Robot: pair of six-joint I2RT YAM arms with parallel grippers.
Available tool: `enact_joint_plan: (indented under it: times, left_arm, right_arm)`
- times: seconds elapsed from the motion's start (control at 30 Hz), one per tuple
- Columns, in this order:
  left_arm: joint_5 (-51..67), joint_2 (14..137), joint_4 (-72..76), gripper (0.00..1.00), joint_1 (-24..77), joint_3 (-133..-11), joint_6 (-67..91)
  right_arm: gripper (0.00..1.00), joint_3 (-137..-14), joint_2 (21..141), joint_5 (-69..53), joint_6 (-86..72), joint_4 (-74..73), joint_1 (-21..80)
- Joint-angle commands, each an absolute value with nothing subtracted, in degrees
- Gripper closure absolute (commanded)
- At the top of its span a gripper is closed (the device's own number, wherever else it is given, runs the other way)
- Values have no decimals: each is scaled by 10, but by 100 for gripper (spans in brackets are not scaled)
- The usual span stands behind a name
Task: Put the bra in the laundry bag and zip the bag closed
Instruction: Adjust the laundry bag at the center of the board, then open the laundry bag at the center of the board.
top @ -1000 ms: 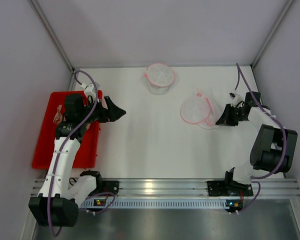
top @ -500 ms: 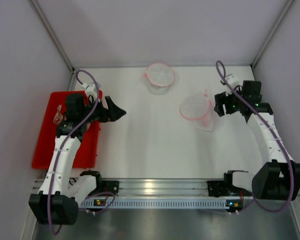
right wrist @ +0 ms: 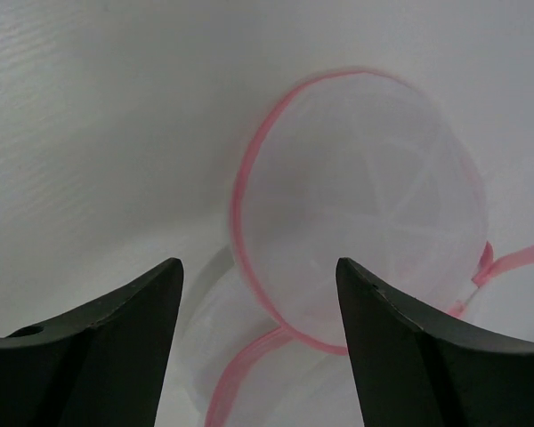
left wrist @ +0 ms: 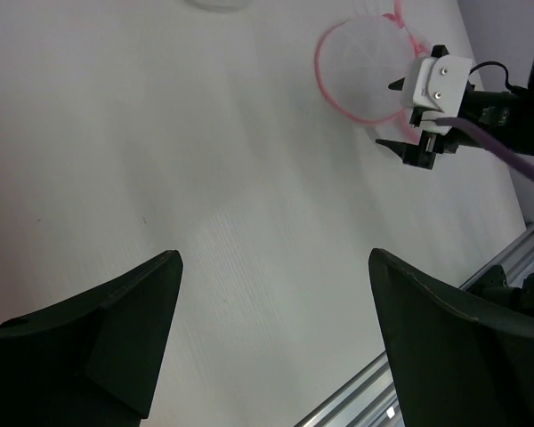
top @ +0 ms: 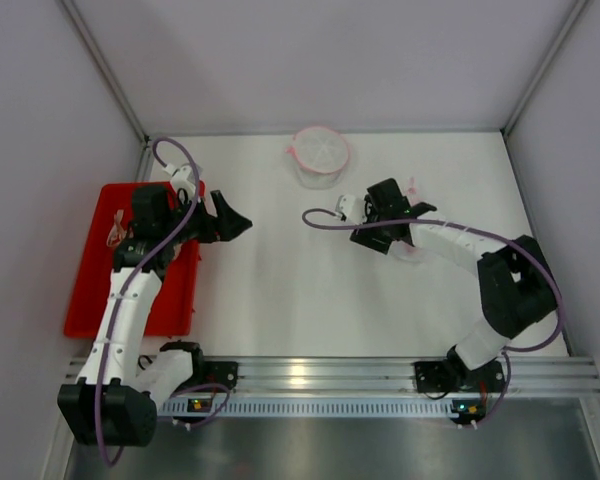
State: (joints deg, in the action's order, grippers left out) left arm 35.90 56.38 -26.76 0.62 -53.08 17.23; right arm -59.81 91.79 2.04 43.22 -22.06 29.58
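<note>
Four fingers (right wrist: 89, 356), two bags (top: 320, 152) (right wrist: 365, 196), one tray (top: 85, 290)

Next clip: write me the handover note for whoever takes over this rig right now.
Left gripper: open, empty, hovering beside the red tray.
Right gripper: open, empty, over the open laundry bag.
Bra: probably the pale item on the tray, partly hidden.
Second mesh bag at the back.
Done: bag stands open. Left: pick bra, bag it, zip.
</note>
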Motion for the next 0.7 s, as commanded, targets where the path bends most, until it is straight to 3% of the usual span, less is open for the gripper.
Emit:
enact_joint_plan:
  times: [0.0, 0.47, 0.57, 0.67]
  left_arm:
    - [351, 545, -258, 8, 4, -548, 154]
    - [343, 551, -258, 8, 4, -547, 145]
    - [340, 551, -258, 8, 4, -547, 146]
    - [338, 554, -258, 8, 4, -548, 146]
  right_arm:
    - [27, -620, 932, 67, 511, -185, 323]
    - [34, -539, 1012, 185, 637, -27, 370]
    - [44, -524, 1026, 207, 660, 22, 372]
    - [65, -532, 1035, 218, 650, 20, 373]
